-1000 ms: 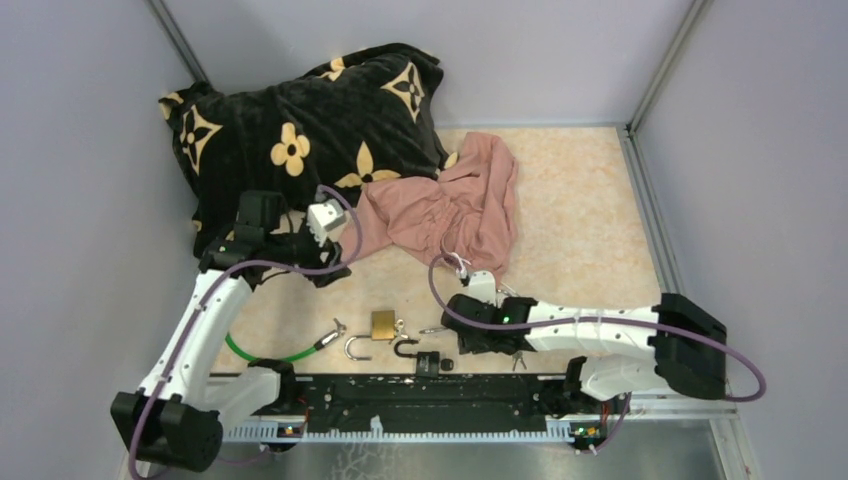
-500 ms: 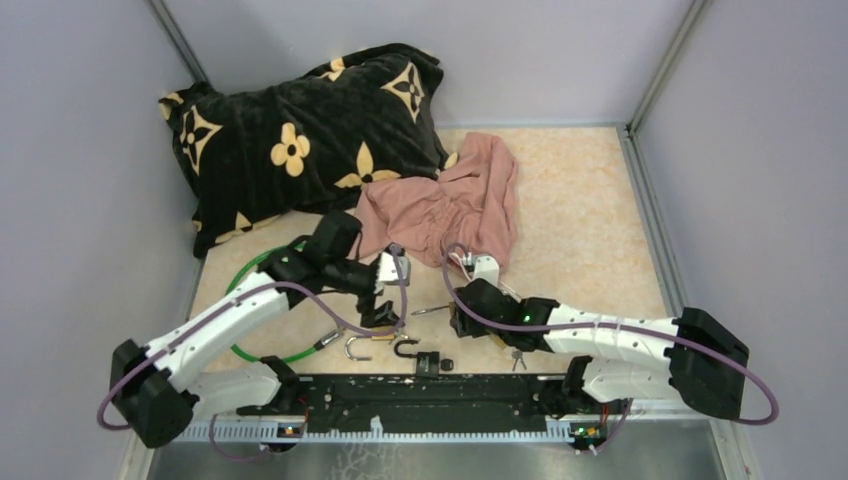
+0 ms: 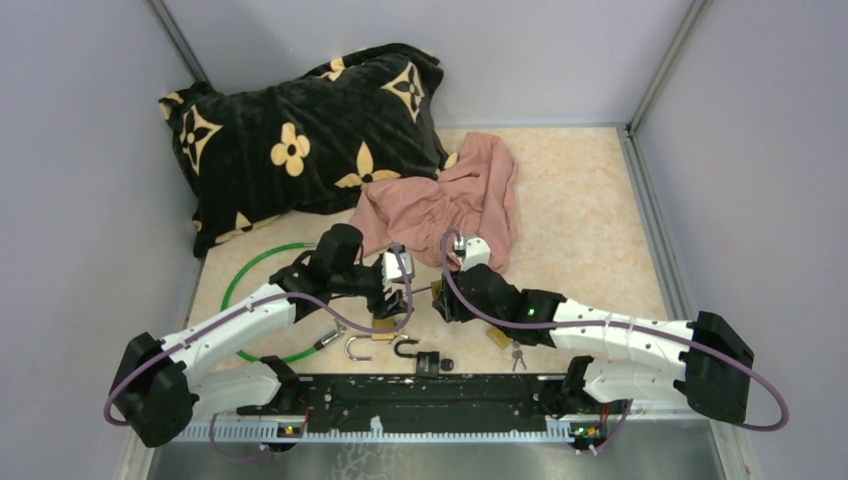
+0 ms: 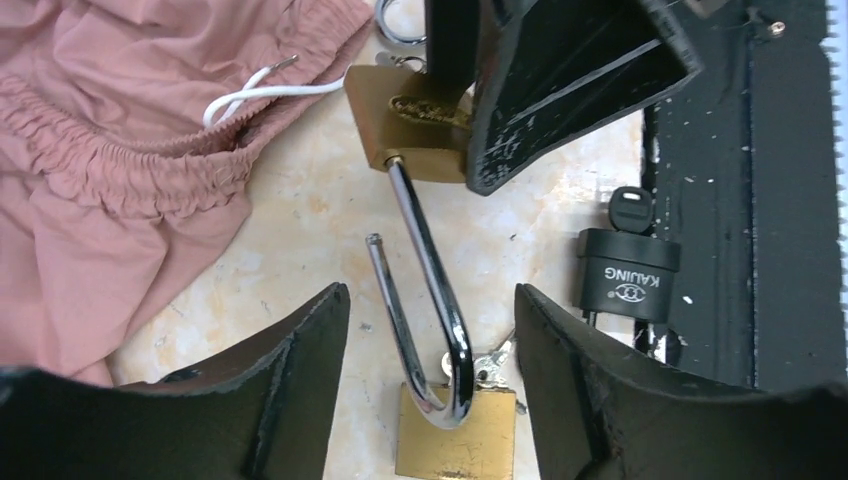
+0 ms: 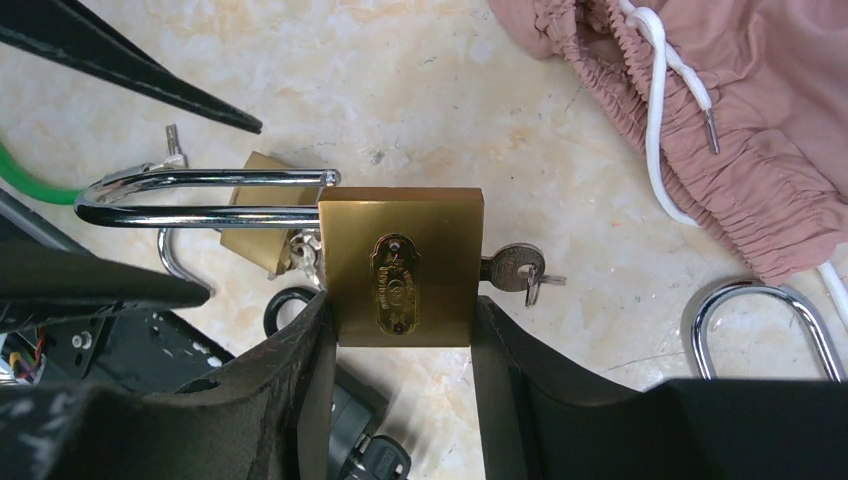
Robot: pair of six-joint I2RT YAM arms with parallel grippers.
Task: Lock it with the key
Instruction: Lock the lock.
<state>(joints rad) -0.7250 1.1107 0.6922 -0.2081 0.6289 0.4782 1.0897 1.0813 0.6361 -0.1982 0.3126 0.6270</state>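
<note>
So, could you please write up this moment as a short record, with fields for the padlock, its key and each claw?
held lock: brass padlock, body clamped in the right claw
shackle: open, free end out of the body
key: sticking out of the body's bottom end
left claw: open, straddling the shackle without touching it
nearby on table: second brass padlock, black padlock
task state: not yet locked
</note>
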